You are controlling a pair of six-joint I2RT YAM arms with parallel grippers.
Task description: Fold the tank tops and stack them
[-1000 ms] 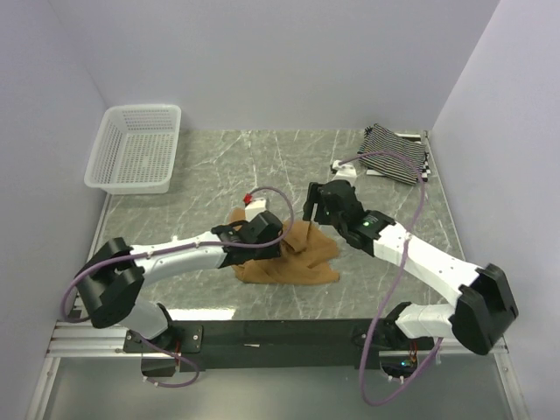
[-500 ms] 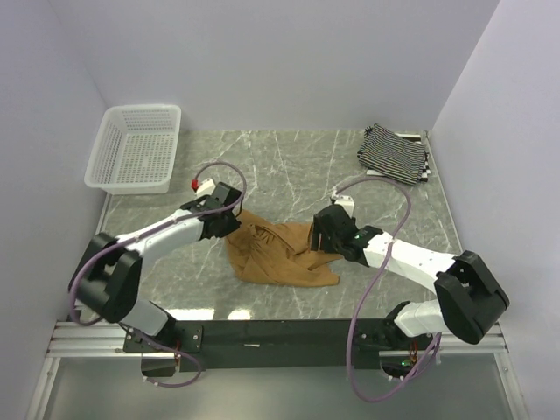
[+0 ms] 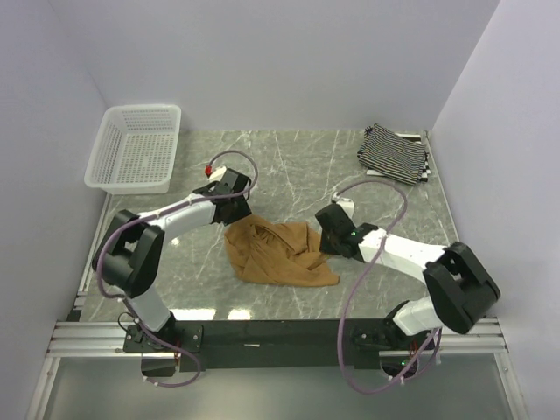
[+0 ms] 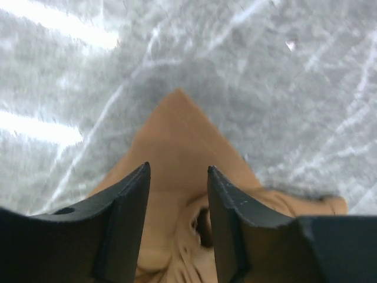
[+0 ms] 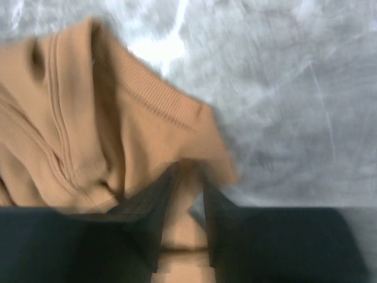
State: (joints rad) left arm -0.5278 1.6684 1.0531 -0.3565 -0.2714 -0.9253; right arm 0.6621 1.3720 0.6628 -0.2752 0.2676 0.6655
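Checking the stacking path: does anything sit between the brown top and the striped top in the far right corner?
No loose thing does. Bare table lies between the brown top and the striped top; only the right gripper, at the brown top's edge, and its purple cable cross that stretch.

No legible text, label, brand mark, number or sign appears on the tan top (image 3: 280,254), striped top (image 3: 394,153), basket (image 3: 129,182) or table (image 3: 306,166).

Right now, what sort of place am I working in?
Probably a lab test cell: plain white walls box in a marble-look tabletop, with a mesh basket and a tan tank top laid out.
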